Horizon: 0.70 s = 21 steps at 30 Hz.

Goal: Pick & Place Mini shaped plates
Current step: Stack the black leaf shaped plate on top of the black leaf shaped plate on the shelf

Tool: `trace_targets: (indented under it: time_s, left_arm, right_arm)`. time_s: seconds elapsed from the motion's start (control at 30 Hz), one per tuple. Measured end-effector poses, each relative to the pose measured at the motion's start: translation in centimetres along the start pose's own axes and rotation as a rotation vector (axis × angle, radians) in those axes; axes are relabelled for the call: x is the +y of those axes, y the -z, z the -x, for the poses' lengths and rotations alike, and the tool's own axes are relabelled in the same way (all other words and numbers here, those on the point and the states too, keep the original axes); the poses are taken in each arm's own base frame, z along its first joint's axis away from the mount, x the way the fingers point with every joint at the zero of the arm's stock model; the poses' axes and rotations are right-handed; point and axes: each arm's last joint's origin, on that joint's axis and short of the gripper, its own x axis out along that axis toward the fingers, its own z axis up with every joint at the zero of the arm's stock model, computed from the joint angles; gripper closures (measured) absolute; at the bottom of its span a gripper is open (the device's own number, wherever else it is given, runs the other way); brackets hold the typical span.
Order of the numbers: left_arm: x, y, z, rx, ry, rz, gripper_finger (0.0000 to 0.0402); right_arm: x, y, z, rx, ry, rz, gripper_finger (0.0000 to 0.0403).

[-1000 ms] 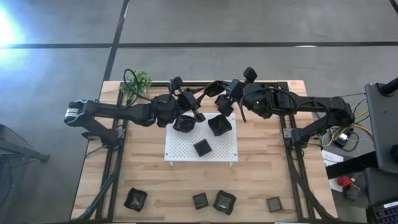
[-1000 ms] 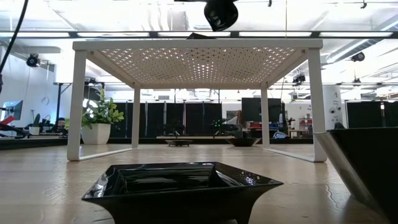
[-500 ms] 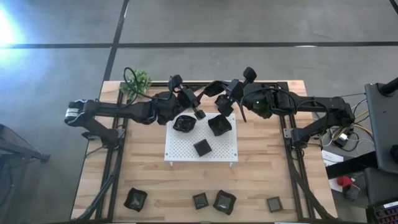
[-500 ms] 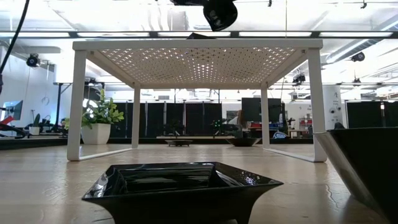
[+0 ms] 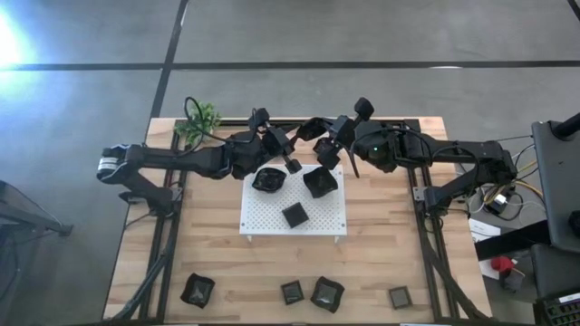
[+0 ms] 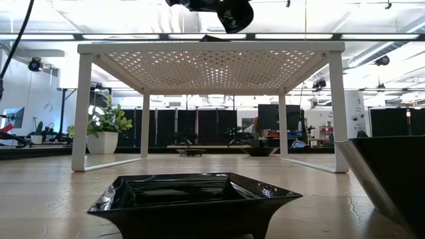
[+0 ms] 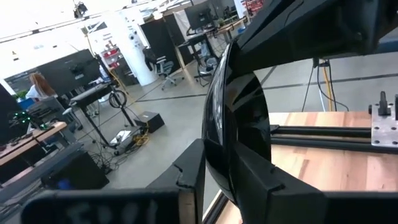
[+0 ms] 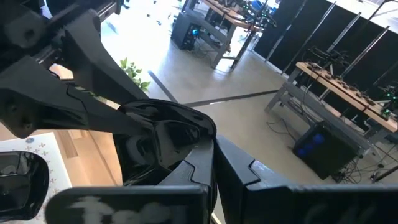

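One black glossy mini plate [image 5: 310, 127] hangs in the air over the table's far edge, between my two grippers. My left gripper [image 5: 292, 138] comes at it from the left and my right gripper [image 5: 323, 132] from the right; the right is shut on it, the left is still closing. Three more plates [image 5: 267, 179] [image 5: 319, 181] [image 5: 294, 215] rest on the white perforated board [image 5: 263, 217]. Several others lie along the table's near edge [image 5: 197, 290] [image 5: 327, 293], two of them close up in the low view [image 6: 192, 196]. My left gripper has the plate's rim [image 7: 217, 143] between its two fingers [image 7: 267, 186], one on each face. The plate stands edge-on in the hold, lifted clear of the table. My right gripper pinches the opposite rim [image 8: 193, 134] between its fingers [image 8: 242, 171], coming level from the table's right. The plate's hollow [image 8: 155, 140] shows beyond the fingers.
The white board stands on four legs [image 6: 83, 113] at the table's middle. A small green plant [image 5: 199, 120] sits at the far left corner, close behind the left arm. Bare wood lies between the board and the near row of plates.
My left gripper has barely moved, staying at the plate held by my right gripper. The plates on the board have stayed put.
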Motion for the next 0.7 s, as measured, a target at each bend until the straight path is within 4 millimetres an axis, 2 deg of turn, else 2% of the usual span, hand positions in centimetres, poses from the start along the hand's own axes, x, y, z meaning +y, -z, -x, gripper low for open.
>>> trace_targets:
  time_s: [0.17,0.47,0.7]
  left_arm:
    - [0.14,-0.01,-0.02,0.004,-0.021,-0.023,0.0393]
    - [0.17,0.05,-0.01,0.014,-0.034,-0.026,0.04]
    - [0.2,0.3,0.21,0.051,-0.033,-0.033,0.0401]
  right_arm:
    - [0.01,0.0,0.01,0.0,-0.001,-0.001,0.0394]
    - [0.07,0.02,0.04,0.001,-0.011,0.009,0.039]
    - [0.38,-0.05,0.2,-0.013,-0.078,0.026,0.034]
